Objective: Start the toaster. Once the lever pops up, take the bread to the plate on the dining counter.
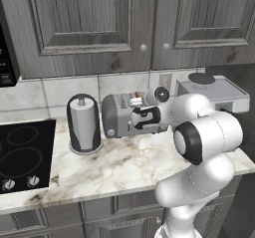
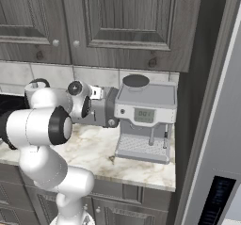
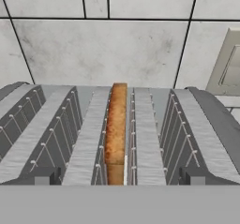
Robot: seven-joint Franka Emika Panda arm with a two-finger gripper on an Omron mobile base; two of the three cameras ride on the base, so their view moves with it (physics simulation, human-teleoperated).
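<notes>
Tan bread (image 3: 116,129) stands in a middle toaster (image 3: 89,138) slot; hand (image 1: 135,101) above, released

1. Toaster (image 1: 117,116): grey metal, ribbed slots.
2. Bread (image 3: 116,129): tan-brown, darker crust.
3. Counter (image 1: 119,167): white marble, beige veins.
4. Towel holder (image 1: 83,123): dark, grey roll.
5. Coffee machine (image 2: 146,116): silver (dark lid).
6. Cabinets (image 1: 89,23): grey woodgrain.
7. Cooktop (image 1: 22,155): black.
</notes>
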